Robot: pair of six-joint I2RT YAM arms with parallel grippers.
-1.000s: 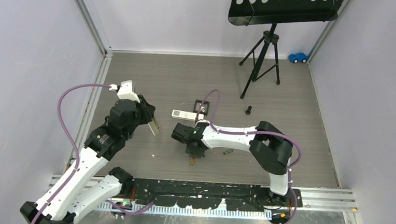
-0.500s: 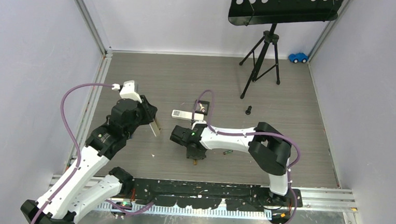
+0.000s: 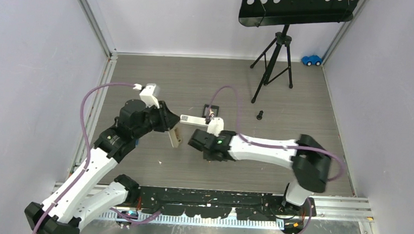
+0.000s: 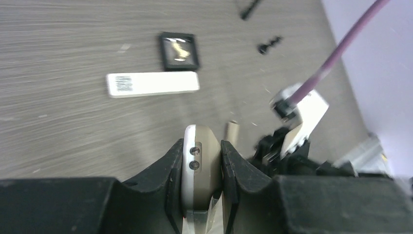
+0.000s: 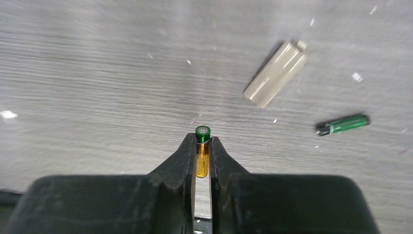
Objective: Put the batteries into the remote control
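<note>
My left gripper [image 3: 167, 126] is shut on the long remote control [image 3: 175, 138], gripping it by its edges; in the left wrist view the remote [image 4: 200, 163] shows its grey-beige back between the fingers [image 4: 171, 165]. My right gripper [image 3: 206, 151] sits just to the right of it, shut on an orange battery with a green cap [image 5: 202, 148], held above the floor. A green-and-black battery [image 5: 342, 124] lies on the floor to the right. The other batteries are out of view.
A beige battery cover [image 5: 275, 73] lies on the floor ahead of the right gripper; it also shows in the left wrist view [image 4: 232, 132]. The shorter white remote [image 3: 191, 119], a black square tray [image 3: 211, 111] and a black peg [image 3: 260, 115] lie further back. A music stand [image 3: 276, 56] stands behind.
My left arm has swung right, carrying the remote toward the centre. My right arm has stretched out and shifted slightly right and back with the battery.
</note>
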